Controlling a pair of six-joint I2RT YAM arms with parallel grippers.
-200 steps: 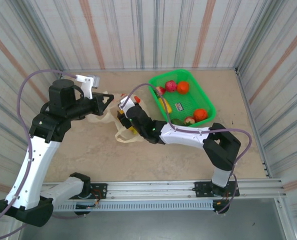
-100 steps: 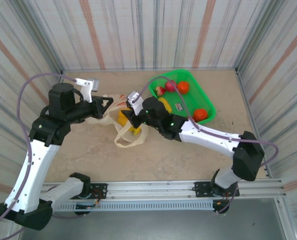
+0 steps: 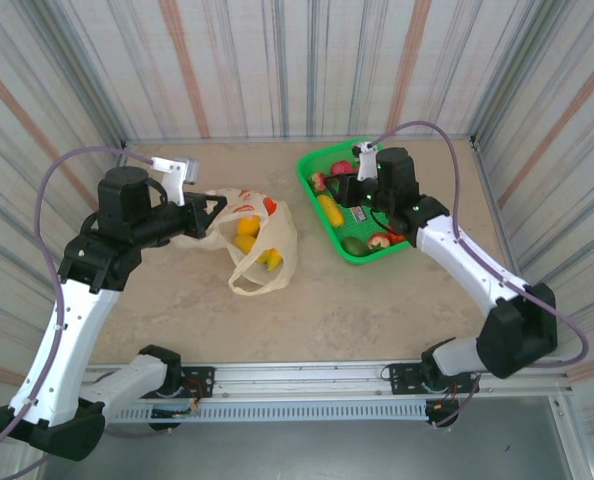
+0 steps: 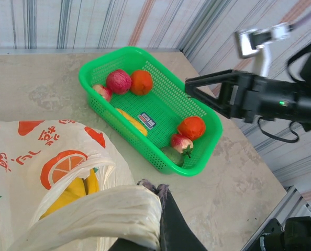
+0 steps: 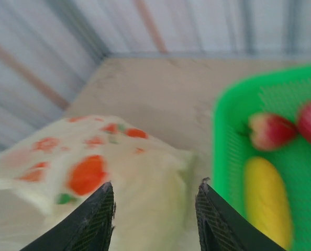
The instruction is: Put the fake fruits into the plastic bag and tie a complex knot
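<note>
the left gripper [image 3: 215, 207] is clamped on the bunched handle of the plastic bag [image 3: 262, 235], at the bag's left end. in the left wrist view its dark fingers [image 4: 170, 230] pinch a thick roll of cream film, and the bag's mouth gapes just above that roll.

the bag lies on the table [image 3: 177, 300] left of centre, cream with red and orange fruit slices printed on it. yellow bananas [image 3: 247, 235] show through its open mouth, and from the left wrist the yellow sits above the rolled edge. one loop handle trails loose on the table toward the near edge. i can see no knot in the handles.

just right of the bag sits a green basket [image 3: 327, 150], apart from it, set at an angle. in it lie the other fake fruits – a red apple [image 4: 119, 81] beside an orange one [image 4: 141, 82] at the far end, a small red-green apple [image 4: 100, 91] next to them, a banana [image 4: 134, 120] along the middle, then a red-orange round one [image 4: 191, 127], a red-green apple [image 4: 181, 142] and a dark green one [image 4: 171, 155] at the near end.

the right gripper [image 3: 345, 190] hangs over the basket, pointing left toward the bag – its jaws stand apart with nothing between them, as the right wrist view [image 5: 156, 183] shows, blurred.
</note>
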